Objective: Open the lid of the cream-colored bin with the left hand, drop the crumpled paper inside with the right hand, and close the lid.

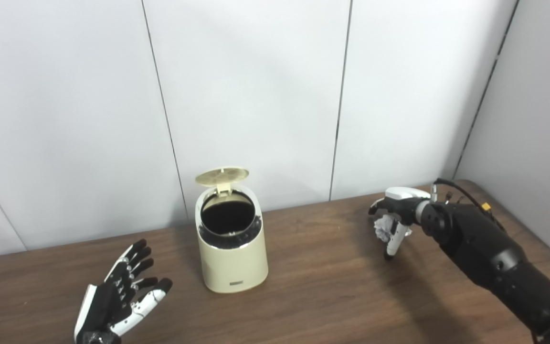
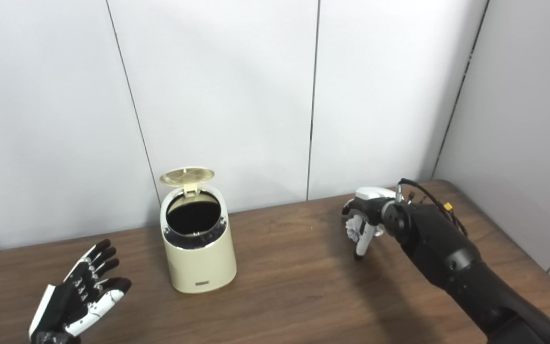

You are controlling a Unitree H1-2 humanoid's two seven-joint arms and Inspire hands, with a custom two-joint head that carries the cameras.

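Observation:
The cream-colored bin (image 1: 232, 258) stands on the wooden table (image 1: 322, 286), left of the middle. Its round lid (image 1: 221, 176) is tipped up and back, and the dark inside (image 1: 227, 217) shows. My right hand (image 1: 394, 215) is at the back right of the table, well right of the bin, with its fingers still partly open around the crumpled white paper (image 1: 384, 227) just above the tabletop. My left hand (image 1: 122, 291) lies open, palm facing the bin, near the front left, apart from the bin and holding nothing.
White wall panels (image 1: 256, 95) stand close behind the table. The table's right edge (image 1: 518, 224) runs just beyond my right arm (image 1: 490, 258). Bare tabletop lies between the bin and the right hand.

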